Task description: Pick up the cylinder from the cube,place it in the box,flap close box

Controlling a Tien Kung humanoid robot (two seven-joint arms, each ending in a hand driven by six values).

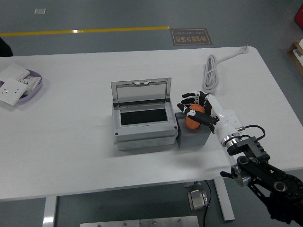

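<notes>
Your right hand point(196, 109) has its fingers curled around the orange cylinder point(192, 121), which sits on top of the grey cube point(191, 135). That cube stands just beside the right wall of the grey box point(142, 126), whose clear flap point(141, 91) is tilted up and back, leaving the dark inside exposed. Farther out on the white table point(71, 161) you see a coiled white cable point(213, 71) beyond the hand and a tray of white parts point(19, 85) at the far left.
</notes>
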